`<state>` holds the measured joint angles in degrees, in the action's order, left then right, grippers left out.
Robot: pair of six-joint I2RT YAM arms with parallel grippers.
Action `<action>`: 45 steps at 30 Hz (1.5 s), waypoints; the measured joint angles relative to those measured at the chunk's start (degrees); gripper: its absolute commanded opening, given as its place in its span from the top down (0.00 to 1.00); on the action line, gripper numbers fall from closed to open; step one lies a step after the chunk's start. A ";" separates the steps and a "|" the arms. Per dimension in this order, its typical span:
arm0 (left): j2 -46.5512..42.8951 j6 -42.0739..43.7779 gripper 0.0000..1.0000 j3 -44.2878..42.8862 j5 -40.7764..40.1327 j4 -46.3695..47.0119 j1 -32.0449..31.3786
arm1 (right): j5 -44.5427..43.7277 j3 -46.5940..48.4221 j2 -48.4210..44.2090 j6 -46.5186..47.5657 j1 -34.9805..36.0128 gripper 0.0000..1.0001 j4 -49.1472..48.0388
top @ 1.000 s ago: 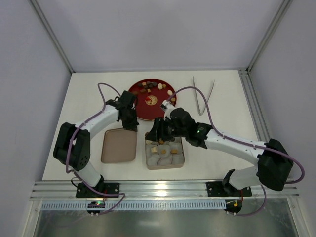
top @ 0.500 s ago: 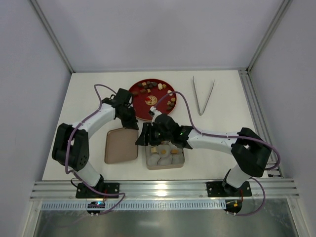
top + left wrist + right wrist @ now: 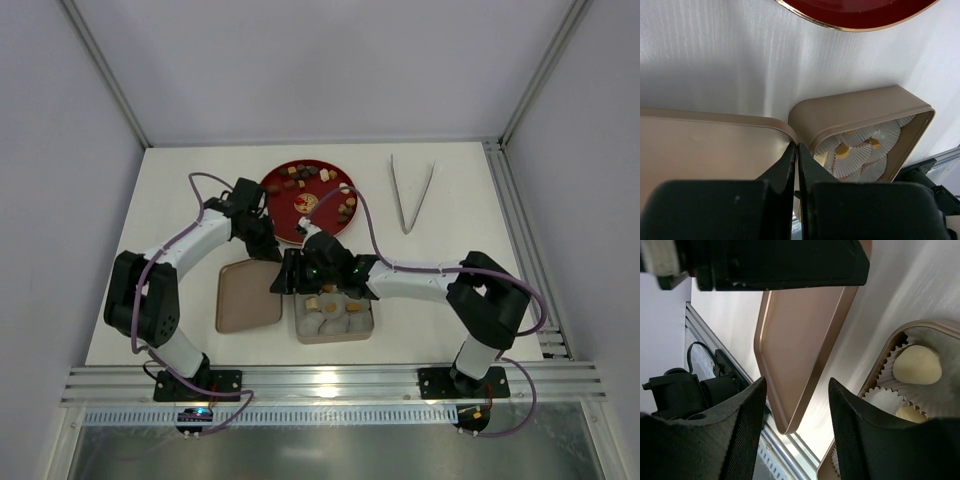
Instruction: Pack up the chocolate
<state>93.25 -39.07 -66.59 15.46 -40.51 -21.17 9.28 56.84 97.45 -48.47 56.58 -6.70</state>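
The chocolate (image 3: pixel 318 178) lies as several small brown, tan and cream pieces on a round red plate (image 3: pixel 300 212). A square tan tin (image 3: pixel 335 328) holds white paper cups, some with pale pieces in them (image 3: pixel 916 365). Its flat lid (image 3: pixel 245 300) lies to the tin's left. My left gripper (image 3: pixel 266 250) is shut on the lid's far right corner rim (image 3: pixel 796 145). My right gripper (image 3: pixel 291 274) is open, its jaws standing over the lid's right edge (image 3: pixel 797 390), between lid (image 3: pixel 805 335) and tin (image 3: pixel 885 355).
Metal tweezers (image 3: pixel 411 195) lie at the back right. The red plate's rim (image 3: pixel 855 20) is just beyond the tin (image 3: pixel 860 107) and the lid (image 3: pixel 700 145). The left gripper's body (image 3: pixel 780 260) hangs close above my right fingers.
My right gripper has moved left from over the tin to the lid's right edge. My left gripper has shifted the lid slightly toward the tin.
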 measured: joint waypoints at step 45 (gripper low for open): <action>-5.66 -0.22 0.19 -2.64 0.52 0.37 0.85 | -5.70 3.93 7.13 -3.54 1.09 0.95 -4.55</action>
<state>87.59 -39.29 -69.23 15.99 -40.14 -20.32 3.57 60.77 104.57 -52.01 57.67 -11.25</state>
